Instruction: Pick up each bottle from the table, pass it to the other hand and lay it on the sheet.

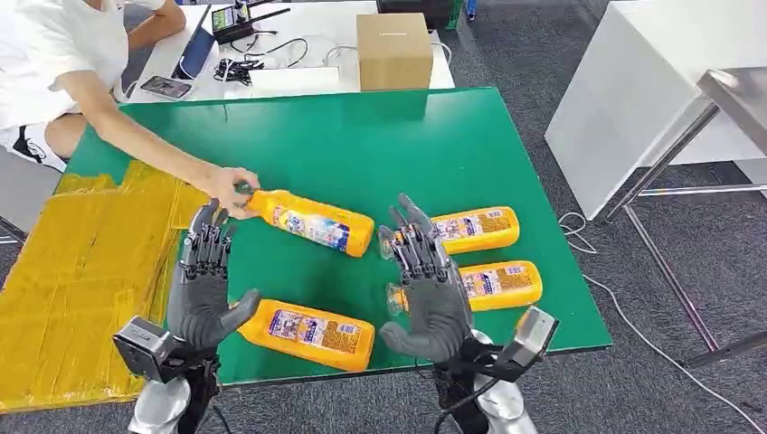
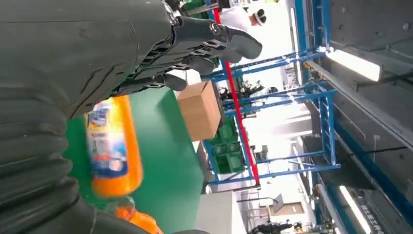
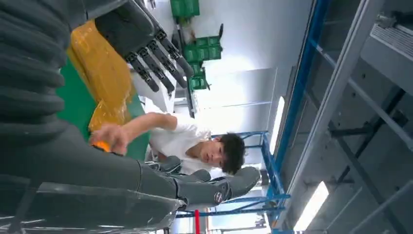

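Bottles: four orange ones, three lying on the green table (image 1: 398, 136) and one held by a person, none on the yellow sheet (image 1: 81, 262) yet, so I'd say we're right at the start. The near bottle (image 1: 307, 333) lies just in front of me, between my two hands. Two more sit off to my right, the far-right bottle (image 1: 475, 228) and the near-right bottle (image 1: 497, 286), both partly behind my right hand (image 1: 425, 289). The fourth bottle (image 1: 312, 221) is further out, and a person's hand (image 1: 231, 192) is on its cap end, so I'm leaving that one alone for now.

Both hands are empty, fingers spread and raised above the table. My left hand (image 1: 206, 280) hangs near the edge of the sheet, thumb close to the near bottle's cap end but not touching as far as I can tell.

My read: the right hand grabs first, since the sheet is on my left and the left hand should do the laying down. Tips for the grab: come down over the middle of the body, across its length, not at the cap. These look smooth and rounded, so they'll probably roll if I nudge one side first. Close evenly from both sides. Leave enough bottle sticking out for the left hand to take hold at the handover.
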You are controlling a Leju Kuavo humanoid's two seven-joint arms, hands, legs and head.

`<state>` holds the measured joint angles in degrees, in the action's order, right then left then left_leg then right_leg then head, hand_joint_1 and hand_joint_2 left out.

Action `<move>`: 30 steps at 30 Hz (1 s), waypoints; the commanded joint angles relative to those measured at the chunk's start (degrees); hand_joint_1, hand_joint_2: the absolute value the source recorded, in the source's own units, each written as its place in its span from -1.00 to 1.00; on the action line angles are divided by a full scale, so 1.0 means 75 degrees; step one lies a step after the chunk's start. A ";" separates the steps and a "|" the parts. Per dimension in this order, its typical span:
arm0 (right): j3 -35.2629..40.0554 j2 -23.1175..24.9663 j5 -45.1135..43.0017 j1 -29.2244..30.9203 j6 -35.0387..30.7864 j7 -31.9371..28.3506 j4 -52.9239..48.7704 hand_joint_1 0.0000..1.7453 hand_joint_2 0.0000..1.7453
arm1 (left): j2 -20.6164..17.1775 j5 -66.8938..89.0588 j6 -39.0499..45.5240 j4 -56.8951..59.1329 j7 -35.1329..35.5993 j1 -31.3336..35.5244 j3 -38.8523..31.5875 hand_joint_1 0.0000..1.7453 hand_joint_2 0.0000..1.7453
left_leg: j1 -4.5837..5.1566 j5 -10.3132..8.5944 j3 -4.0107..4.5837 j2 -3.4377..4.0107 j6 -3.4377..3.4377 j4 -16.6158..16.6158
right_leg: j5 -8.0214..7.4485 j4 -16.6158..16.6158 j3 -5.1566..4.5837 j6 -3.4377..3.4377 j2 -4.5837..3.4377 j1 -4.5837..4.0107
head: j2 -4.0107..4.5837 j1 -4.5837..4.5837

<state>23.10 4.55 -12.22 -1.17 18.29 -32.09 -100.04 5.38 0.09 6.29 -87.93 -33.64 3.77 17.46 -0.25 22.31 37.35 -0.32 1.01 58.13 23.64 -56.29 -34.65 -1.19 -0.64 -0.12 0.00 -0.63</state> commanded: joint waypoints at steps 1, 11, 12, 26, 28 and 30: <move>-0.0211 -0.0300 0.0014 -0.0210 0.0059 0.0001 -0.0368 -1.00 1.00 | -0.0154 0.0016 -0.0014 0.0071 0.0017 0.0033 -0.0159 -1.00 1.00 | 0.0001 0.0017 -0.0045 0.0000 -0.0006 -0.0005 | 0.0017 0.0006 0.0046 -0.0003 0.0010 0.0000 | 0.0000 0.0000; -0.0391 -0.0202 0.0043 -0.0272 0.0021 -0.0060 -0.0321 -1.00 1.00 | -0.0134 0.0043 -0.0010 0.0085 0.0022 0.0010 -0.0173 -1.00 1.00 | 0.0000 0.0011 -0.0035 0.0001 -0.0003 -0.0006 | 0.0012 0.0008 0.0038 -0.0002 0.0006 -0.0001 | 0.0000 0.0000; -0.0435 -0.0153 0.0225 -0.0289 -0.0137 -0.0063 -0.0307 -1.00 1.00 | -0.0137 0.0073 -0.0011 0.0062 0.0027 -0.0015 -0.0166 -1.00 1.00 | 0.0001 0.0006 -0.0024 0.0002 -0.0003 -0.0006 | 0.0007 0.0006 0.0025 -0.0002 0.0004 0.0000 | 0.0000 0.0000; -0.0144 -0.0152 0.1845 0.0083 -0.2111 0.0161 0.0261 -1.00 1.00 | -0.0184 0.0132 0.0082 -0.0112 0.0033 -0.0206 -0.0239 -1.00 1.00 | 0.0000 0.0017 -0.0047 0.0021 -0.0005 -0.0007 | 0.0011 0.0009 0.0046 -0.0002 -0.0012 -0.0001 | 0.0000 0.0000; -0.0145 -0.0150 0.1793 0.0135 -0.2197 0.0273 0.0325 -1.00 1.00 | -0.0193 0.0133 0.0095 -0.0157 0.0034 -0.0226 -0.0260 -1.00 1.00 | 0.0002 0.0030 -0.0075 0.0025 -0.0009 -0.0007 | 0.0023 0.0008 0.0072 -0.0003 -0.0013 0.0000 | 0.0000 0.0000; -0.0159 -0.0154 0.1753 0.0178 -0.2272 0.0365 0.0409 -1.00 1.00 | -0.0200 0.0133 0.0105 -0.0177 0.0034 -0.0236 -0.0275 -1.00 1.00 | 0.0000 0.0011 -0.0035 0.0021 -0.0005 -0.0007 | 0.0006 0.0008 0.0034 -0.0001 -0.0015 -0.0001 | 0.0000 0.0000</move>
<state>21.38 3.78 0.79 -3.12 3.96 -31.43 -101.96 5.05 1.11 6.86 -89.09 -33.64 2.03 17.00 -0.25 22.29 37.35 -0.33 1.02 58.13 23.64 -56.29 -34.61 -1.19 -0.64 -0.12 0.00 -0.63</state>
